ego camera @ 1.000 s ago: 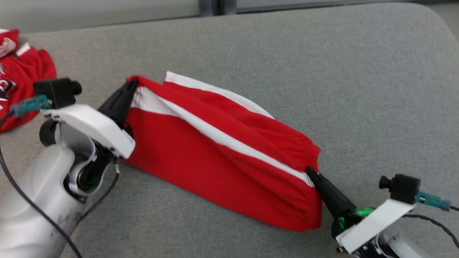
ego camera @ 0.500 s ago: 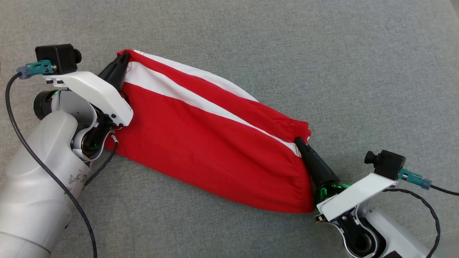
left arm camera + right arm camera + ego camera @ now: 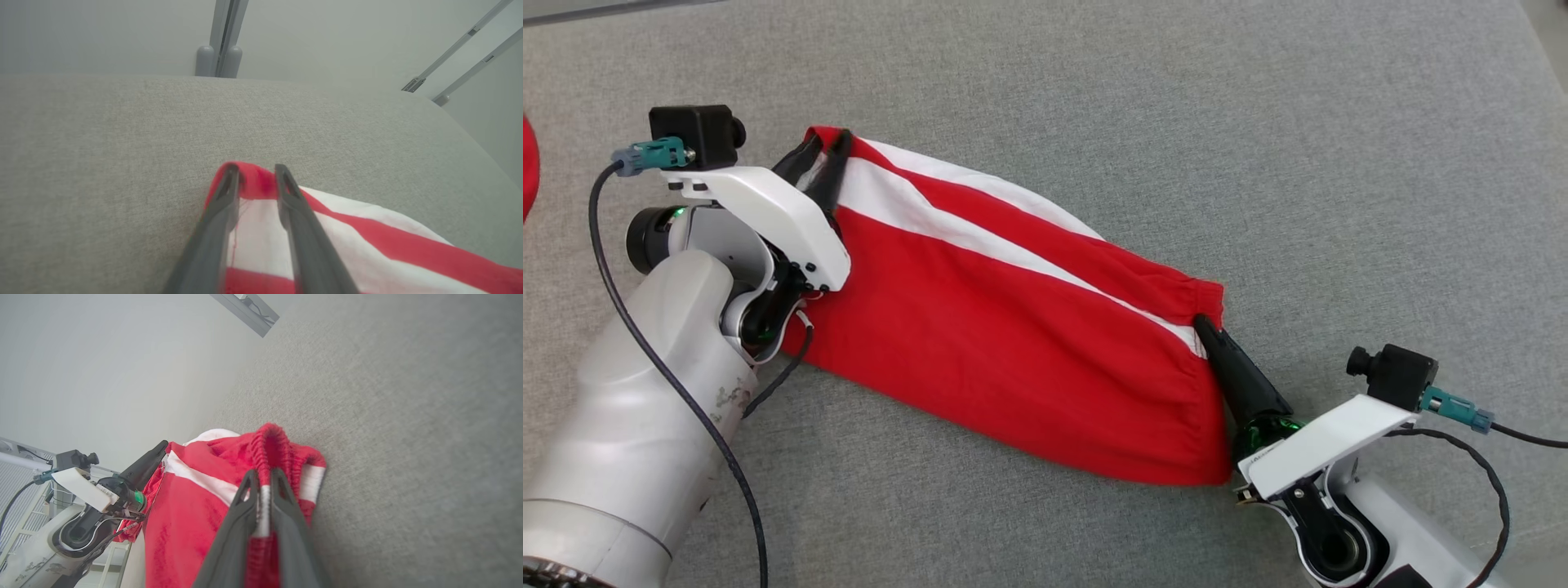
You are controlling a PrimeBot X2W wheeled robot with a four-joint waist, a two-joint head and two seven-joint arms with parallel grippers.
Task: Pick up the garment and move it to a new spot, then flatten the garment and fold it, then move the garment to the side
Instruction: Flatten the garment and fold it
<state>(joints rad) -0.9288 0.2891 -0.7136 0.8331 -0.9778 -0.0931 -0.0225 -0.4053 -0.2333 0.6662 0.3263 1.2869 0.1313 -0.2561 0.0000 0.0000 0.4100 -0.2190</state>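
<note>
Garment (image 3: 1013, 343) red cloth, white-striped, gathered waistband (image 3: 1209, 296) | left pincer (image 3: 829, 140) parted | right pincer (image 3: 1202, 322) starting to open around waistband

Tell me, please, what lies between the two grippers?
The red and white garment stretches from the left gripper to the right gripper, as the head view shows.

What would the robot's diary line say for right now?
red shorts: stretched out on grey cushion | left gripper: open around leg hem | right gripper: starting to open around waistband
</note>
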